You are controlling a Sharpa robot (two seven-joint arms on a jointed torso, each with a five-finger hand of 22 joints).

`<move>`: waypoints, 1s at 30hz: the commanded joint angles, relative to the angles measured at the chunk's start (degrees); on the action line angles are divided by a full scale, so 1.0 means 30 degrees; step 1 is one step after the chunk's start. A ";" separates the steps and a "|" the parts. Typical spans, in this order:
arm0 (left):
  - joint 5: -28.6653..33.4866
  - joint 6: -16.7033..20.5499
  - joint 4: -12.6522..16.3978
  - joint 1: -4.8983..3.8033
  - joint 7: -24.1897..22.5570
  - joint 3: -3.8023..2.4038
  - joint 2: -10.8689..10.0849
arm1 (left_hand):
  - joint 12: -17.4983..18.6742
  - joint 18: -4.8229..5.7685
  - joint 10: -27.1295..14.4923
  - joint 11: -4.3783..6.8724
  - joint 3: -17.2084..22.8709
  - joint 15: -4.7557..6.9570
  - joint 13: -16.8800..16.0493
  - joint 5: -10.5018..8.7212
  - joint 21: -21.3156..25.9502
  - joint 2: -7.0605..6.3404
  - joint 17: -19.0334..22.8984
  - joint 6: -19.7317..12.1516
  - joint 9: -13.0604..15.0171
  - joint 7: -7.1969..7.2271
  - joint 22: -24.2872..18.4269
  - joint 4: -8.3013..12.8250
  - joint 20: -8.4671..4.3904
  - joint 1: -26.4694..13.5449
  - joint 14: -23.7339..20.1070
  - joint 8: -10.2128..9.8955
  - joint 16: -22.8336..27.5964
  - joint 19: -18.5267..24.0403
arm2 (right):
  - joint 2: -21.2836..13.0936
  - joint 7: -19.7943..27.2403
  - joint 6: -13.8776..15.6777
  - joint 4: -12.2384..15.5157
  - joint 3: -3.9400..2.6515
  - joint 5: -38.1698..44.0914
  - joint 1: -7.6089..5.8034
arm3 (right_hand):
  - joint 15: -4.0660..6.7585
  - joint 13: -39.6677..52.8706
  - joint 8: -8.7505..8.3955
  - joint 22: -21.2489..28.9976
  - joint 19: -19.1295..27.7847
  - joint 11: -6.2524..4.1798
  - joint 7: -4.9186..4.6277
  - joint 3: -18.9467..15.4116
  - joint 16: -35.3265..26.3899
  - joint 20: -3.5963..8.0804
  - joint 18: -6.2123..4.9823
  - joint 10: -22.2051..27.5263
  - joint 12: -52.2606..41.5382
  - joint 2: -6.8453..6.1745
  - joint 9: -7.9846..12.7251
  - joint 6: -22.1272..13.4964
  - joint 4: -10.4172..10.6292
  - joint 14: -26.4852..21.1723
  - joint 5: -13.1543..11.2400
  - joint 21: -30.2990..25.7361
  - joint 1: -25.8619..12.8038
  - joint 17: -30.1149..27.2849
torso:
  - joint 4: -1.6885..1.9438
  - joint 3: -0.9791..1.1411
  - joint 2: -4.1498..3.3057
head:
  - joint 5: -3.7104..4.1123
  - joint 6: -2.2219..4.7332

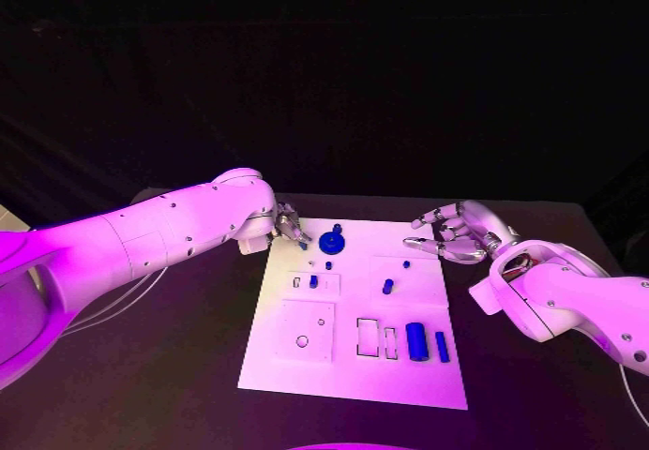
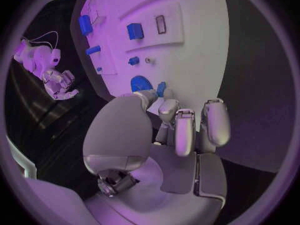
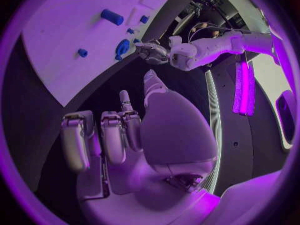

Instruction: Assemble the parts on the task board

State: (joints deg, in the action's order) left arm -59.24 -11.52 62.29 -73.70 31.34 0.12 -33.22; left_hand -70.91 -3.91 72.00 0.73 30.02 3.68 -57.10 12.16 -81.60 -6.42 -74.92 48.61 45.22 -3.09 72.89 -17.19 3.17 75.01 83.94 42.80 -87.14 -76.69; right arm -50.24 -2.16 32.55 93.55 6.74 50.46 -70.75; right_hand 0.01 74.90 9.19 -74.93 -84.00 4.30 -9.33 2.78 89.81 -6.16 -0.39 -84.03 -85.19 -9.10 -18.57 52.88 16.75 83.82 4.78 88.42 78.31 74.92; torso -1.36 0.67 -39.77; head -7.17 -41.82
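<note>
Head view: our left hand sits at the task board's ten o'clock corner, fingertips just beside the round blue part; we cannot tell whether they grip it. Our right hand hovers empty at two o'clock, fingers loosely apart. We judge this an early seating step; next, moving the small blue piece at our left fingertips toward the small peg.

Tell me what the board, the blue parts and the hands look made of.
Board: looks like matte white plastic, flat with crisp cut-out slots; could be painted. Blue parts: probably solid moulded or printed plastic, evenly coloured, dull sheen. Left hand and right hand: silvery, metallic-looking with smooth rounded shells; metal or coated plastic, cannot tell.
</note>
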 commanded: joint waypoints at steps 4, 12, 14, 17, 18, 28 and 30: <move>0.0865 0.0395 0.0788 -0.0021 -0.0009 -0.0012 -0.0609 | 0.0009 -0.0039 0.0004 0.0039 0.1846 0.0064 0.0038 -0.0173 -0.0121 0.0071 -0.3170 -0.0130 0.1250 -0.0005 0.0092 0.1500 -0.0076 0.0446 0.1462 0.0061 -0.0070 -0.0054 | -0.0013 0.0114 -0.0140 0.0002 -0.0004 0.0183 0.0011 | -0.0132 0.3730 0.0007 -0.4702 -0.1719 0.0083 0.0025 -0.0110 -0.0033 -0.0063 -0.0015 -0.0655 0.0022 0.0065 0.0027 -0.0098 0.0000 0.1994 0.0066 -0.0030 -0.0205 0.4771 | 0.0016 0.0026 0.0017 | -0.0021 -0.0051; 0.1143 0.0631 0.2991 -0.0019 -0.0020 -0.0002 -0.2124 | -0.0018 -0.0002 0.0069 0.0047 0.2190 0.0072 0.0019 -0.0205 -0.0203 -0.0101 -0.3277 -0.0091 0.1314 0.0000 0.0261 0.1683 -0.0084 0.0415 0.1501 0.0067 -0.0123 -0.0188 | -0.0076 0.0128 -0.0119 0.0003 -0.0004 0.0182 0.0011 | -0.0132 0.3730 0.0007 -0.4702 -0.1719 0.0083 0.0025 -0.0110 -0.0033 -0.0063 -0.0015 -0.0655 0.0022 0.0065 0.0027 -0.0098 0.0000 0.1994 0.0066 -0.0030 -0.0205 0.4771 | 0.0090 0.0025 0.0093 | -0.0105 -0.0132; 0.1085 0.0738 0.3746 -0.0007 -0.0079 0.0003 -0.2577 | -0.0018 -0.0002 0.0069 0.0047 0.2190 0.0072 0.0019 -0.0205 -0.0203 -0.0101 -0.3277 -0.0091 0.1314 0.0000 0.0261 0.1683 -0.0084 0.0415 0.1501 0.0067 -0.0123 -0.0188 | -0.0095 0.0139 -0.0110 0.0006 -0.0004 0.0173 0.0012 | -0.0132 0.3730 0.0007 -0.4702 -0.1719 0.0083 0.0025 -0.0110 -0.0033 -0.0063 -0.0015 -0.0655 0.0022 0.0065 0.0027 -0.0098 0.0000 0.1994 0.0066 -0.0030 -0.0205 0.4771 | 0.0111 0.0026 0.0121 | -0.0101 -0.0179; 0.0471 0.1040 0.4918 0.0089 -0.0255 0.0013 -0.3232 | -0.0016 0.0004 0.0084 0.0047 0.2316 0.0076 0.0030 -0.0192 -0.0220 -0.0092 -0.3277 -0.0064 0.1332 -0.0004 0.0293 0.1698 -0.0087 0.0374 0.1503 0.0070 -0.0124 -0.0215 | -0.0122 0.0165 -0.0095 0.0012 -0.0004 0.0156 0.0013 | -0.0132 0.3730 0.0007 -0.4702 -0.1719 0.0083 0.0025 -0.0110 -0.0033 -0.0063 -0.0015 -0.0655 0.0022 0.0065 0.0027 -0.0098 0.0000 0.1994 0.0066 -0.0030 -0.0205 0.4771 | 0.0132 0.0027 0.0134 | -0.0130 -0.0191; 0.0223 0.1171 0.5307 0.0138 -0.0339 0.0017 -0.3441 | -0.0017 0.0007 0.0088 0.0048 0.2334 0.0076 0.0029 -0.0189 -0.0227 -0.0088 -0.3252 -0.0060 0.1336 -0.0006 0.0307 0.1698 -0.0088 0.0365 0.1496 0.0072 -0.0112 -0.0226 | -0.0136 0.0175 -0.0089 0.0012 -0.0004 0.0152 0.0013 | -0.0129 0.3725 0.0020 -0.4703 -0.1720 0.0079 0.0029 -0.0104 -0.0036 -0.0062 -0.0014 -0.0651 0.0027 0.0110 0.0025 -0.0082 0.0003 0.1992 0.0062 -0.0029 -0.0224 0.4764 | 0.0144 0.0017 0.0151 | -0.0142 -0.0212; -0.2222 0.2403 0.7779 0.0811 -0.0906 0.0099 -0.4827 | -0.0177 0.0106 0.0347 0.0092 0.2891 0.0112 -0.0170 -0.0152 -0.0452 -0.0277 -0.3367 0.0094 0.1458 0.0043 0.0747 0.1844 -0.0109 0.0160 0.1545 0.0141 -0.0169 -0.0593 | -0.0234 0.0218 -0.0048 -0.0059 -0.0001 0.0392 0.0023 | -0.0129 0.3725 0.0020 -0.4703 -0.1720 0.0079 0.0029 -0.0104 -0.0036 -0.0062 -0.0014 -0.0651 0.0027 0.0110 0.0025 -0.0082 0.0003 0.1992 0.0062 -0.0029 -0.0224 0.4764 | 0.0209 -0.0010 0.0263 | -0.0246 -0.0453; -0.2640 0.2556 0.8083 0.0975 -0.0884 0.0175 -0.4968 | -0.0177 0.0106 0.0347 0.0092 0.2891 0.0112 -0.0170 -0.0152 -0.0452 -0.0277 -0.3367 0.0094 0.1458 0.0043 0.0747 0.1844 -0.0109 0.0160 0.1545 0.0141 -0.0169 -0.0593 | -0.0252 0.0215 -0.0041 -0.0076 0.0000 0.0474 0.0028 | -0.0129 0.3725 0.0020 -0.4703 -0.1720 0.0079 0.0029 -0.0104 -0.0036 -0.0062 -0.0014 -0.0651 0.0027 0.0110 0.0025 -0.0082 0.0003 0.1992 0.0062 -0.0029 -0.0224 0.4764 | 0.0231 -0.0023 0.0277 | -0.0253 -0.0498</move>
State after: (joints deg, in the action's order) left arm -62.69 -6.32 85.81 -71.02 29.95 0.58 -47.98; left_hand -71.20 -3.90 72.74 1.00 31.55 3.67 -57.56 11.60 -82.76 -6.84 -74.91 48.32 45.23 -3.38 74.96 -18.64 2.78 75.64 83.94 42.81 -87.42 -78.14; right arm -50.95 -2.09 32.61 93.34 6.74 50.65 -70.73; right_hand 0.01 74.95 9.19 -74.91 -84.00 4.30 -9.33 2.78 89.81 -6.16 -0.38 -84.03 -85.19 -8.83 -18.57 52.88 16.75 83.82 4.78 88.42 78.03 74.92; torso -0.76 0.67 -39.03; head -7.86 -43.12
